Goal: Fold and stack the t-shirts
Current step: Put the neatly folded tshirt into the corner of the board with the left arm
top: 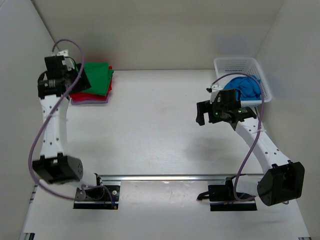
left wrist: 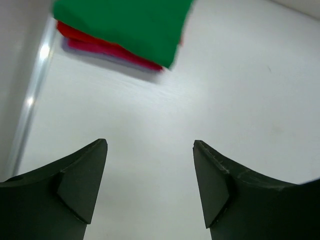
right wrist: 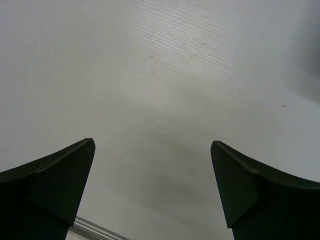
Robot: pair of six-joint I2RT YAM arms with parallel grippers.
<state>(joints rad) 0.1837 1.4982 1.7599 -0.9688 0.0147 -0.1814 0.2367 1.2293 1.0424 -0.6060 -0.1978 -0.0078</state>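
Note:
Four folded t-shirts lie stacked at the table's far left: the green one (top: 98,76) on top, the red one (top: 91,95) under it, then the pink one, the lavender one at the bottom. The left wrist view shows the green (left wrist: 120,22), red (left wrist: 95,45), pink and lavender layers ahead of the fingers. My left gripper (top: 80,83) (left wrist: 150,145) hovers at the stack's near-left edge, open and holding nothing. The blue t-shirt (top: 245,87) lies crumpled in the white basket (top: 239,64). My right gripper (top: 201,114) (right wrist: 152,145) hangs open over bare table, left of the basket.
White walls close in the table on the left, back and right. A metal rail (top: 180,177) runs across the near edge between the arm bases. The left wall's foot (left wrist: 30,107) runs close beside the left gripper.

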